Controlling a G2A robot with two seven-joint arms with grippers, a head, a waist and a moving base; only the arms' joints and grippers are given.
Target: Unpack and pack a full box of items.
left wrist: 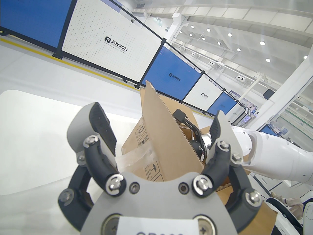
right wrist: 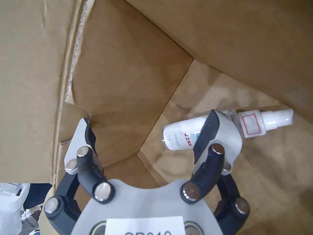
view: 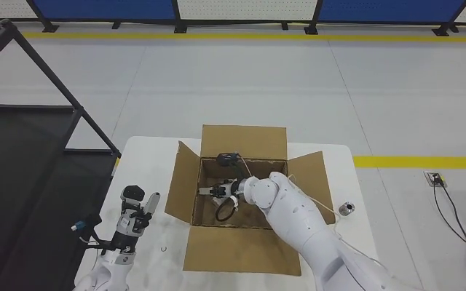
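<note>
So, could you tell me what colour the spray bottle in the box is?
White; the spray bottle shows best in the right wrist view.

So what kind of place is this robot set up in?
Probably a factory hall or industrial test floor: blue and white partition panels fence the area, a yellow line marks the pale floor, and rows of ceiling lights sit high overhead.

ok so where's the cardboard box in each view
Top view: cardboard box open in the middle of the table, flaps spread, right arm down inside it.
Left wrist view: seen from outside, beyond the open left end effector, one flap raised.
Right wrist view: its inner walls surround the open right end effector; a spray bottle lies on its floor.
Shared landmark: the right arm in the box.
</note>
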